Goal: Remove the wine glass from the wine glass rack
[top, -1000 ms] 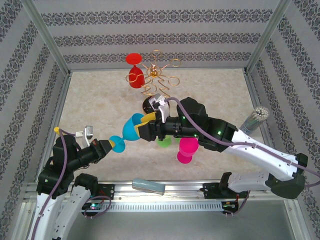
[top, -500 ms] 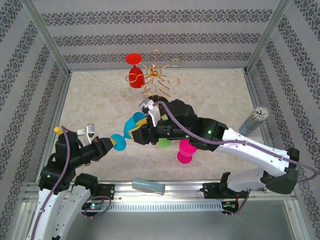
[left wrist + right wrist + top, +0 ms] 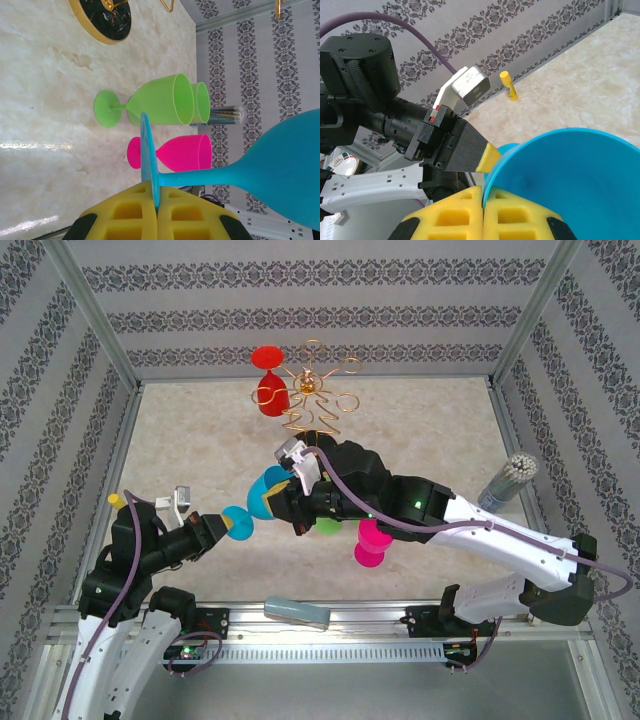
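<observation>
Firmly clenched, the left gripper (image 3: 156, 192) pinches the round foot of the blue wine glass (image 3: 280, 175), and the right gripper (image 3: 482, 195) is clamped on its bowl rim. The glass lies sideways in the air between them, over the near middle of the table (image 3: 200, 430). Beyond it on the surface are two green glasses (image 3: 160, 100) and one pink glass (image 3: 180, 152). One red wine glass (image 3: 270, 392) hangs on the wine glass rack (image 3: 309, 386) at the far edge. One clear tube (image 3: 505, 485) by the right edge holds thin sticks (image 3: 520, 467).

The yellow-padded right gripper (image 3: 482, 197) pinches the rim of a blue plastic wine glass (image 3: 570, 175), a small yellow stick (image 3: 508, 85) beyond it.
</observation>
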Available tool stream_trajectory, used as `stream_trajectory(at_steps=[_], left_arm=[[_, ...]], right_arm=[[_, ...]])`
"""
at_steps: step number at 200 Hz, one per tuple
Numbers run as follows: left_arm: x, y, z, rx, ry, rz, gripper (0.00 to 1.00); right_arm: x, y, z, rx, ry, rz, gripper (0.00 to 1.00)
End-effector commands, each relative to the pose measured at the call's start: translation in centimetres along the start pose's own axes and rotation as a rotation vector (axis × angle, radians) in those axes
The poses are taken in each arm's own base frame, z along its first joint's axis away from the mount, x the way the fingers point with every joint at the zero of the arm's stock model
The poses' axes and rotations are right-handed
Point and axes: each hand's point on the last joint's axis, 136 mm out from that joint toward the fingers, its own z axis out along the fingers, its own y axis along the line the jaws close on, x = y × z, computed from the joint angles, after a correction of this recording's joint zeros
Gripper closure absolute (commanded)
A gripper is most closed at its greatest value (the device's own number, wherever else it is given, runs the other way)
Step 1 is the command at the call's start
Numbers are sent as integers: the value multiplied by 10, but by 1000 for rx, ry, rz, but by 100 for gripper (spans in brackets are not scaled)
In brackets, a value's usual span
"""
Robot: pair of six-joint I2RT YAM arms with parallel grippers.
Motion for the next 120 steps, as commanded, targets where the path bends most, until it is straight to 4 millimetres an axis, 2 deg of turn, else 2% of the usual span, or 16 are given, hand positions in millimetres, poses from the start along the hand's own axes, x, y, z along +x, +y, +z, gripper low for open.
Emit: stream_trajectory(at_steps=[1,29,81,120], left_arm=[[-12,-16,-5,47,-52,38,100],[-14,-19,-5,46,-51,35,97],[-17,-22,-8,52,-73,28,79],[-19,-18,-8,35,-85,35,71]], right_arm=[[-1,5,-6,6,-13,-17,100],[3,2,-4,30,-14,-22,100],[2,2,-9,48,-33,-29,100],[12,-8,-11,84,-37,-13,100]])
